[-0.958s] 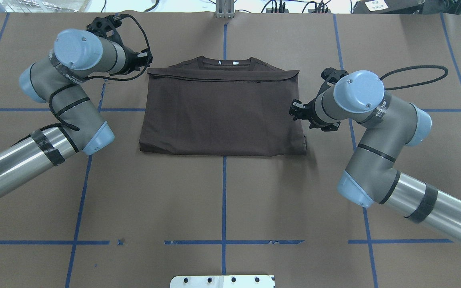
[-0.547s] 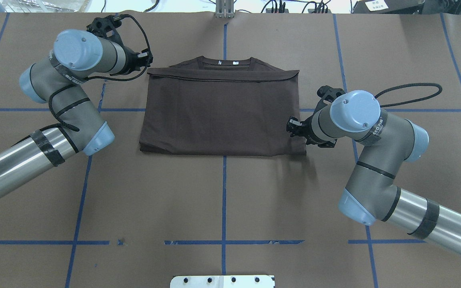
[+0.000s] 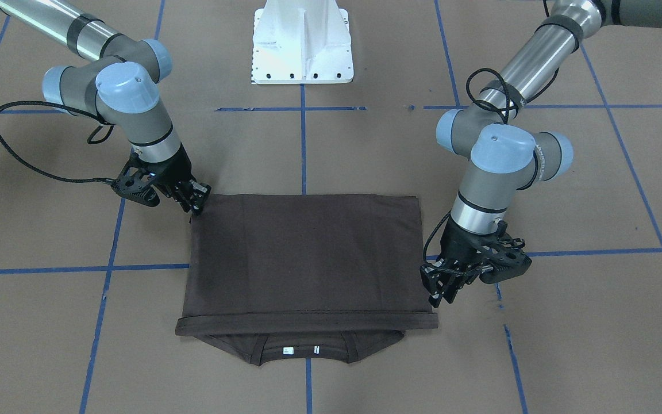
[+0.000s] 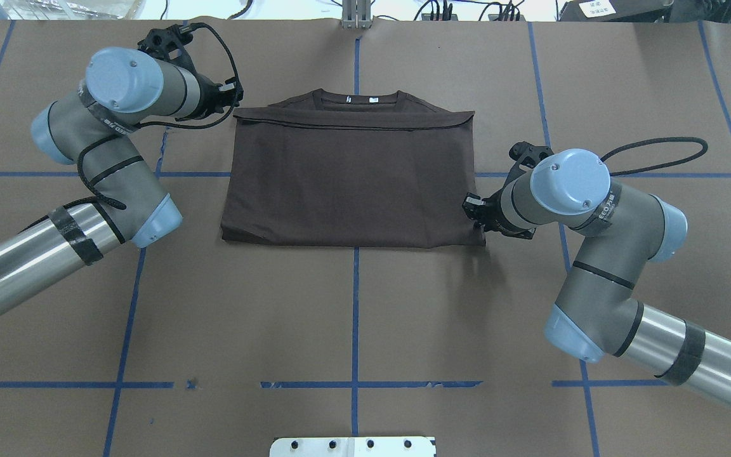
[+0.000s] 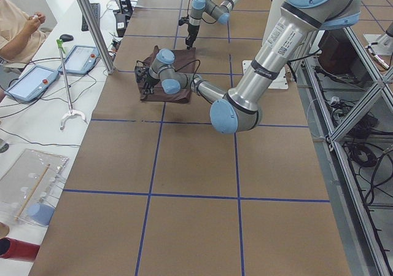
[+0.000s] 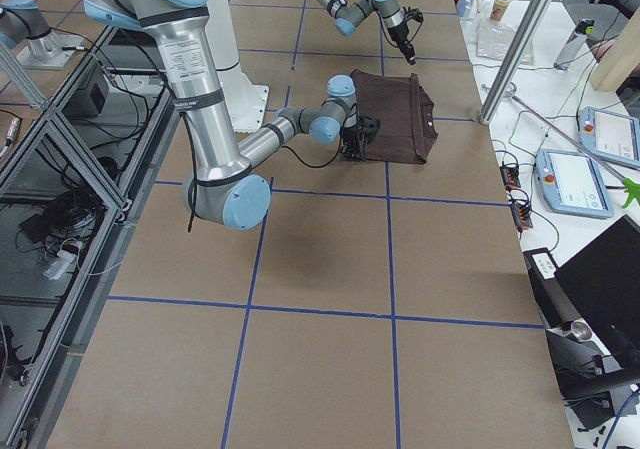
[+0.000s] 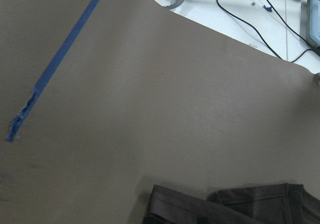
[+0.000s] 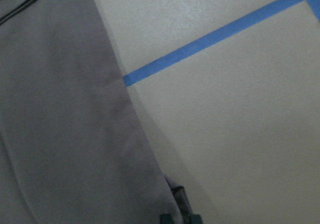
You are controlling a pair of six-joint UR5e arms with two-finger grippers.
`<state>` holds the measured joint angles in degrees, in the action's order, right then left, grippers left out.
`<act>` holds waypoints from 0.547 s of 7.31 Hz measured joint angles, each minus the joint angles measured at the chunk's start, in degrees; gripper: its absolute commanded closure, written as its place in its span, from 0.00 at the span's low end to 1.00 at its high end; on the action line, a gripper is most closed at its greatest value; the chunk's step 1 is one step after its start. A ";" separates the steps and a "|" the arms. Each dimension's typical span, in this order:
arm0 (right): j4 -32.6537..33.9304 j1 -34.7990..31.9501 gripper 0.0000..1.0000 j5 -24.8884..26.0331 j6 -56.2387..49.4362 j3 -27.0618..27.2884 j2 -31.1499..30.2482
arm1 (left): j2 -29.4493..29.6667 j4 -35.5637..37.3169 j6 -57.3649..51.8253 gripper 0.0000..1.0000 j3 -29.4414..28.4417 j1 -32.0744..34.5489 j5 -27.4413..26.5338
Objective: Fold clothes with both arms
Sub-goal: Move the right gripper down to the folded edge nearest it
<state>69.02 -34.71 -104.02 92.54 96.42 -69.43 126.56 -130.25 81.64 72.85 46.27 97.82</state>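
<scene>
- The T-shirt point(image 4: 353, 184) lies flat in the middle of the table point(image 4: 353, 330), straddling the centre blue tape line point(image 4: 355, 304). It is already a tidy rectangle.
- Its hem point(image 3: 308, 315) has been brought up across the chest and stops just short of the collar point(image 4: 356, 96). That leaves the white neck tags point(image 4: 360, 99) peeking out on the side away from the robot.
- The left gripper point(image 3: 440, 287) hangs just beside the far corner on its own side, where the hem ends. Its fingers look parted with nothing between them. I'd say it waits there to pinch that corner.
- The right gripper point(image 3: 196, 198) is down at the opposite near corner, touching or almost touching the cloth at the crease. Its jaws are slightly parted; whether they are closing I cannot tell.
- One gripper at each side suggests to me that a sideways fold comes next.
</scene>
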 measured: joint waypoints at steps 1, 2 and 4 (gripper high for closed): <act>-0.02 0.07 1.00 -0.03 0.00 0.36 -0.35 | 0.00 0.00 0.01 0.60 0.00 -0.02 0.00; -0.01 0.26 1.00 -0.04 0.02 0.98 -0.56 | 0.00 0.02 0.03 0.60 0.01 -0.04 0.00; -0.01 0.83 1.00 -0.44 0.79 3.21 -1.23 | -0.04 0.07 0.05 0.60 0.01 -0.07 0.00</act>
<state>69.02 -33.89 -104.46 93.34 99.62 -70.65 126.52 -130.18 81.69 72.86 46.20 97.82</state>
